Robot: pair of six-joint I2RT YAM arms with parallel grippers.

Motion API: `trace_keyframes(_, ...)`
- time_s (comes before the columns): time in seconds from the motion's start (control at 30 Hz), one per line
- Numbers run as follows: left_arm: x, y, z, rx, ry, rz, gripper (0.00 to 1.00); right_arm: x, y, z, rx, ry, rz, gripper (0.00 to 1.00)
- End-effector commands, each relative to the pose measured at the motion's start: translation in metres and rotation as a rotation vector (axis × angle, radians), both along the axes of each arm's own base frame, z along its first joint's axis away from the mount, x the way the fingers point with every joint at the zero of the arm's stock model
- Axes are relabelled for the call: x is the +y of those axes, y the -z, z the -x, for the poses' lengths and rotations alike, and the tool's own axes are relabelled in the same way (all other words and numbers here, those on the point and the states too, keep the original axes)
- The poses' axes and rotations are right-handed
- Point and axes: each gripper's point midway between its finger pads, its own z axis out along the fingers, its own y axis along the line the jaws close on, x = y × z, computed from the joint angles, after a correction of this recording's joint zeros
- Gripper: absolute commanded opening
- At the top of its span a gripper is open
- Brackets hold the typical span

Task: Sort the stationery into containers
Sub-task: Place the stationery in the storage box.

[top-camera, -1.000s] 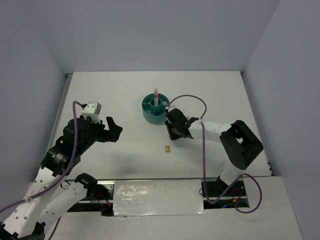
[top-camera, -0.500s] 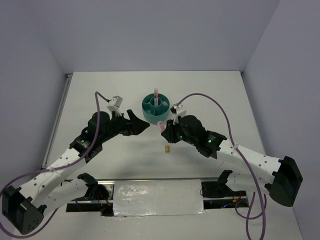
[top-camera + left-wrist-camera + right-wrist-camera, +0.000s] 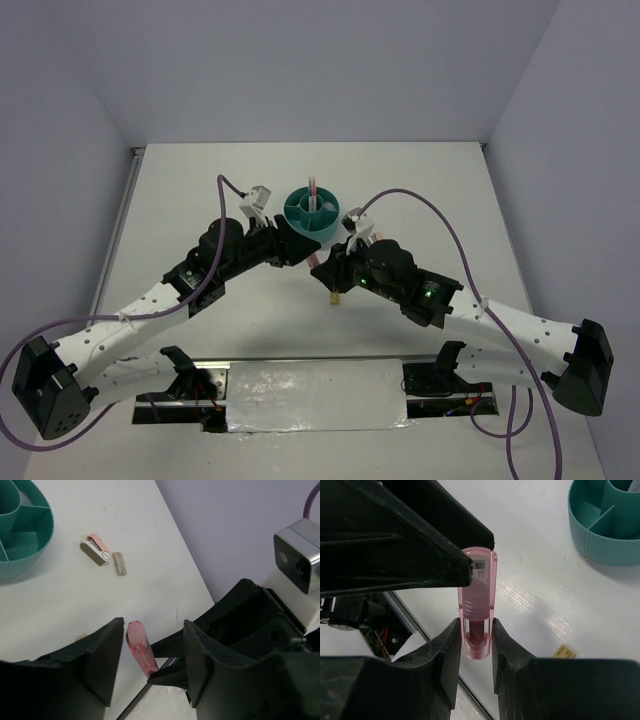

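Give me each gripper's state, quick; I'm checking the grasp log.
Left gripper: open, straddling the translucent pink plastic tube.
Right gripper: closed, holding that tube.

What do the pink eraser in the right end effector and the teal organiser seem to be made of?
The pink eraser: likely tinted see-through hard plastic, glossy; a darker core shows through, with a barcode sticker. The teal organiser: probably moulded plastic, fairly matte, with fine ribbing on its outer wall.

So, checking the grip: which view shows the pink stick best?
Right wrist: the pink stick is close and sharp, clamped in the right gripper. Left wrist shows only one end; top external barely shows it.
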Motion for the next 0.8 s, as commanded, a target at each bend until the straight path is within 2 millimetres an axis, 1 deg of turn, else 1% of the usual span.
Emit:
trace_keyframes(0.0,-0.008,-0.024,-0.003,-0.05,0.012,0.072,0.61,0.008,-0.035,-0.004,-0.065,0.013,-0.097,0.0)
trace_keyframes(0.03,-0.009,-0.023,-0.002,-0.047,0.019,0.071,0.56,0.01,-0.037,-0.004,-0.071,0.012,-0.097,0.0)
trace_keyframes(0.13,-0.011,-0.024,-0.003,-0.049,0.031,0.068,0.45,0.012,-0.042,-0.006,-0.081,0.014,-0.102,0.0)
trace_keyframes(0.23,-0.013,-0.021,-0.004,-0.043,0.034,0.059,0.43,0.015,-0.048,-0.005,-0.099,0.005,-0.112,0.0)
trace_keyframes(0.27,-0.013,-0.021,-0.004,-0.041,0.035,0.058,0.4,0.015,-0.05,-0.005,-0.103,0.005,-0.112,0.0)
trace_keyframes(0.3,-0.014,-0.019,-0.004,-0.039,0.039,0.055,0.31,0.015,-0.051,-0.005,-0.109,0.006,-0.109,0.0)
trace_keyframes(0.37,-0.016,-0.017,-0.005,-0.034,0.044,0.044,0.21,0.013,-0.051,-0.007,-0.118,0.015,-0.108,0.0)
trace_keyframes(0.4,-0.016,-0.019,-0.005,-0.039,0.047,0.045,0.1,0.013,-0.052,-0.007,-0.127,0.015,-0.107,0.0)
trace_keyframes(0.43,-0.018,-0.018,-0.005,-0.036,0.057,0.04,0.02,0.013,-0.053,-0.008,-0.137,0.016,-0.114,0.0)
trace_keyframes(0.47,-0.018,-0.018,-0.006,-0.051,0.06,0.026,0.0,0.012,-0.052,-0.008,-0.143,0.014,-0.116,0.08)
trace_keyframes(0.5,-0.018,-0.023,-0.008,-0.071,0.059,0.013,0.0,0.011,-0.052,-0.008,-0.152,0.018,-0.114,0.24)
trace_keyframes(0.53,-0.016,-0.026,-0.013,-0.092,0.044,-0.012,0.0,0.006,-0.05,-0.012,-0.156,0.047,-0.105,0.66)
trace_keyframes(0.57,-0.006,-0.028,-0.025,-0.152,-0.011,-0.078,0.0,0.0,-0.046,-0.013,-0.156,0.071,-0.095,0.91)
trace_keyframes(0.6,0.005,-0.038,-0.031,-0.181,-0.058,-0.127,0.0,-0.006,-0.045,-0.015,-0.157,0.097,-0.089,1.0)
trace_keyframes(0.63,0.025,-0.042,-0.049,-0.252,-0.16,-0.211,0.0,-0.018,-0.039,-0.017,-0.16,0.135,-0.075,1.0)
trace_keyframes(0.67,0.036,-0.048,-0.056,-0.295,-0.212,-0.243,0.0,-0.023,-0.036,-0.016,-0.167,0.143,-0.069,1.0)
trace_keyframes(0.7,0.048,-0.061,-0.063,-0.374,-0.27,-0.243,0.0,-0.029,-0.035,-0.016,-0.173,0.149,-0.066,1.0)
trace_keyframes(0.73,0.058,-0.063,-0.07,-0.416,-0.317,-0.261,0.0,-0.033,-0.032,-0.015,-0.176,0.154,-0.064,1.0)
trace_keyframes(0.77,0.072,-0.065,-0.08,-0.455,-0.374,-0.293,0.0,-0.041,-0.034,-0.011,-0.187,0.157,-0.075,1.0)
